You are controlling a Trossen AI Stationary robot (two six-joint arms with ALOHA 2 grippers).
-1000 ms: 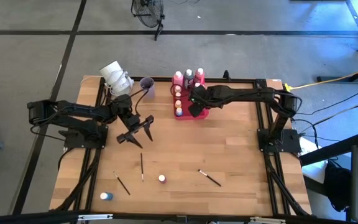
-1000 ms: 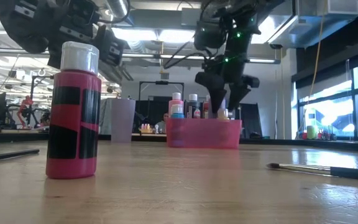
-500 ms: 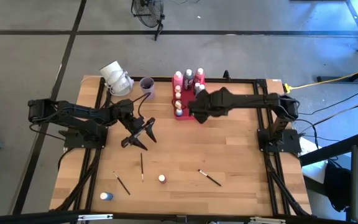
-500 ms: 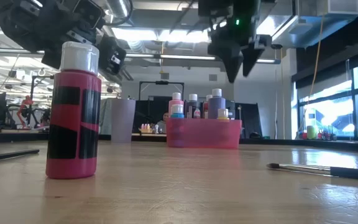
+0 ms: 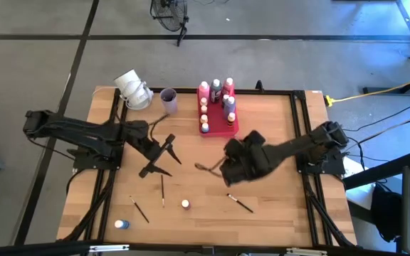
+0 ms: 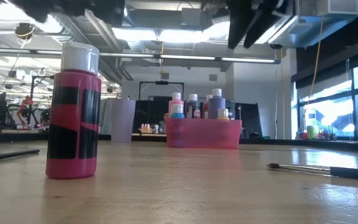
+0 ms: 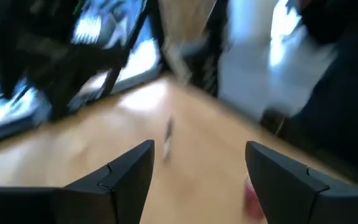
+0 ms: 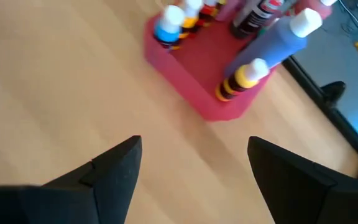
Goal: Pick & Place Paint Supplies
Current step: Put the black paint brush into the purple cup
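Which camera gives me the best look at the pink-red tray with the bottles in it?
The right wrist view: the tray shows close up, its bottles easy to tell apart. The high view shows the tray whole but small, at the table's far edge. The low view shows only its side wall and the bottle tops above it. The left wrist view doesn't clearly show it.

Looks like a robotics lab or workshop hall. Wooden bench [image 5: 262,135] on a black frame, standing on grey concrete floor [image 5: 41,64] with dark lines. Exposed ducts and strip lights [image 6: 166,34] overhead, tall windows [image 6: 353,99] at one side. Possibly gym machines [image 6: 27,106] far back, too small to tell.
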